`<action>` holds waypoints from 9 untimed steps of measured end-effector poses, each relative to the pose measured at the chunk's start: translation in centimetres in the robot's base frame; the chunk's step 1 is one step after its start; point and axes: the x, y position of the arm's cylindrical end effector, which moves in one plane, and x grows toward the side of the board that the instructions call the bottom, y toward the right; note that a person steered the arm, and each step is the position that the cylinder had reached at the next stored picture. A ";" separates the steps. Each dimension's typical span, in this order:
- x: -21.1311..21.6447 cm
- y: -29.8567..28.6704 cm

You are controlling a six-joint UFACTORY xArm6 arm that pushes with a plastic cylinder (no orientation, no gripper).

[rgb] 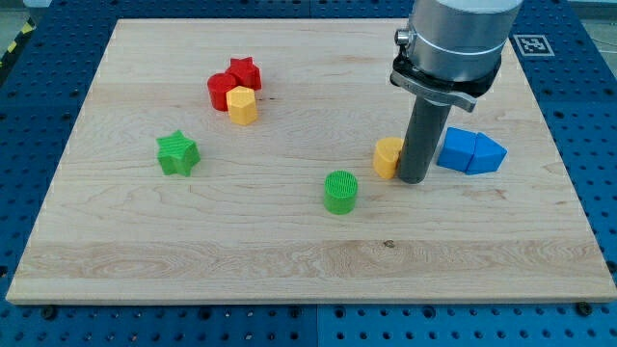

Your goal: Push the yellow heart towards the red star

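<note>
The yellow heart (388,157) lies right of the board's middle, partly hidden by my rod. My tip (415,179) stands on the board against the heart's right side, between it and the blue blocks. The red star (245,72) lies at the upper left, far from the heart, touching a red cylinder (221,90).
A yellow hexagonal block (242,105) sits just below the red star and red cylinder. A green star (178,152) is at the left. A green cylinder (340,191) lies lower left of the heart. Two blue blocks (471,151) sit right of my tip. The wooden board (289,260) rests on a blue table.
</note>
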 end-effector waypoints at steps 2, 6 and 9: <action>-0.5 -0.1; -2.0 -0.1; 1.3 -1.0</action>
